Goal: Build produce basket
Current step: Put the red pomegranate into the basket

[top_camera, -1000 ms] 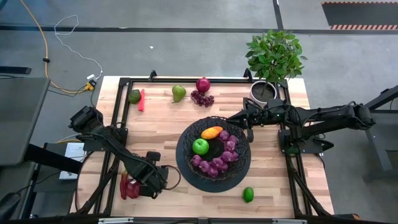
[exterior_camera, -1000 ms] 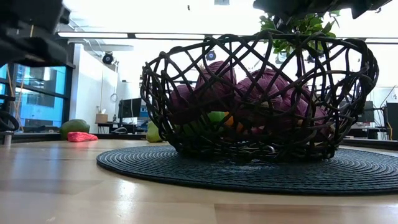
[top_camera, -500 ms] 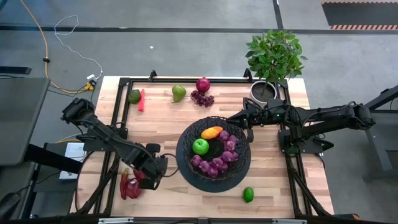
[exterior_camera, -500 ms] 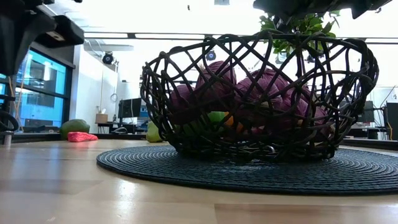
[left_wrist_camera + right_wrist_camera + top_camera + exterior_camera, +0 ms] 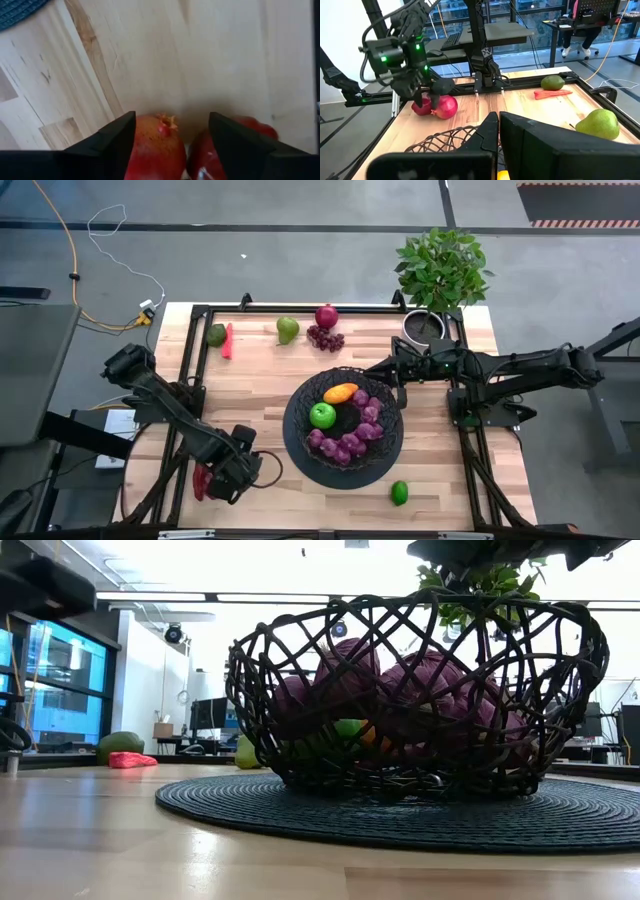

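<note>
Two red fruits (image 5: 155,150) lay side by side near the table's left front corner; our left gripper (image 5: 172,145) hung over them, jaws spread around one, probably for a pickup. Our right gripper (image 5: 375,367), shut and empty, waited beside the basket (image 5: 343,426).

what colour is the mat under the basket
Dark, near-black woven mat under the basket; clearest in the low view.

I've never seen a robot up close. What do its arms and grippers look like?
Both arms are black, built of jointed tube-like segments. The left arm carries glowing green lights and thin looping black cables. Each ends in a gripper with two flat, dark, wedge-shaped fingers; the right gripper tapers to a narrow point.
</note>
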### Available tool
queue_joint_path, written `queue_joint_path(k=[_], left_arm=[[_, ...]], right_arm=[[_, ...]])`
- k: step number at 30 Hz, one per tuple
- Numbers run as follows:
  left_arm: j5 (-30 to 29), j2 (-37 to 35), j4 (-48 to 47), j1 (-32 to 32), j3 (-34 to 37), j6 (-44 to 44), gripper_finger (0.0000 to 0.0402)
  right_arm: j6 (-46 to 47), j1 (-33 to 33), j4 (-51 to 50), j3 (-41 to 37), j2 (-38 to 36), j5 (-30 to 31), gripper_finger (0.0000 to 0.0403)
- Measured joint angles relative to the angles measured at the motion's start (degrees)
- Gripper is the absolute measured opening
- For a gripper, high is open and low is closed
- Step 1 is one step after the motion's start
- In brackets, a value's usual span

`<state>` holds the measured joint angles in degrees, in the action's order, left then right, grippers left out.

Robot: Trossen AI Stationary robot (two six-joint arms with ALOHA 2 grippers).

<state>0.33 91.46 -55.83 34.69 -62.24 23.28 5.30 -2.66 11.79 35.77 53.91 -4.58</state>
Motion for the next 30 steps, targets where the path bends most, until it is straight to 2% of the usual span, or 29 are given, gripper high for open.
queue_joint_path(k=[4,11,22,30], left_arm=[[-0.06,3.29,-0.1,-0.05,0.03,-2.16,0.0259],[0.84,5.07,-0.46,0.02,0.03,-1.53,0.0248],[-5.9,5.07,-1.84,4.52,0.03,-2.93,0.0186],[-7.24,5.07,-1.09,4.85,0.07,-2.99,0.0163]], right_arm=[[-0.22,0.02,0.01,0.0,0.0,0.0,0.0],[-0.16,0.02,0.01,0.0,0.0,0.02,0.0],[-0.32,0.0,0.02,0.0,0.0,0.02,0.0],[-0.39,0.01,0.02,0.0,0.0,0.02,0.0]])
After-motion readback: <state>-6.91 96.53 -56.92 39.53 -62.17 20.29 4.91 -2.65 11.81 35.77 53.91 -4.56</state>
